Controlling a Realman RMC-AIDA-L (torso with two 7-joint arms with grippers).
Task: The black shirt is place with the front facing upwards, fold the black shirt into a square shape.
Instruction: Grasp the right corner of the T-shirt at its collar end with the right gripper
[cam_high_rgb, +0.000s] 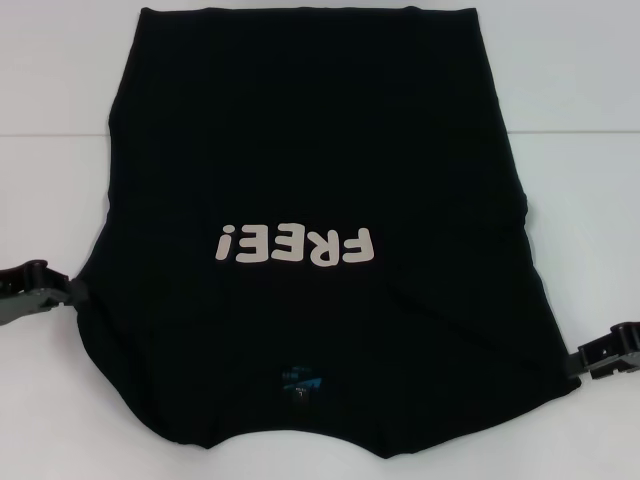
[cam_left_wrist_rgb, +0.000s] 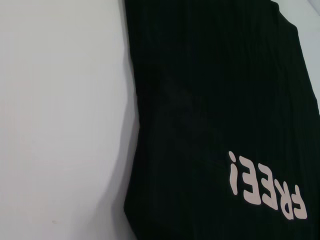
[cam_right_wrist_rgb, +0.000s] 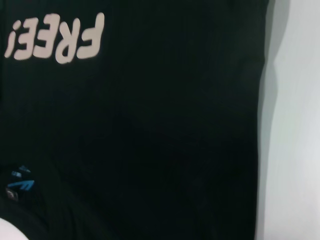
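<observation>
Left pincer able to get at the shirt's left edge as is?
Probably yes. The left pincer sits right at the black shirt's left edge, nothing between them on the white table. Right pincer mirrors it.

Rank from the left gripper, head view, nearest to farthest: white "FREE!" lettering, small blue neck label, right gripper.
From the left gripper at the black shirt's left edge:
1. White "FREE!" lettering, mid-shirt.
2. Small blue neck label, by the collar at the near edge.
3. Right gripper, at the opposite shirt edge.
</observation>
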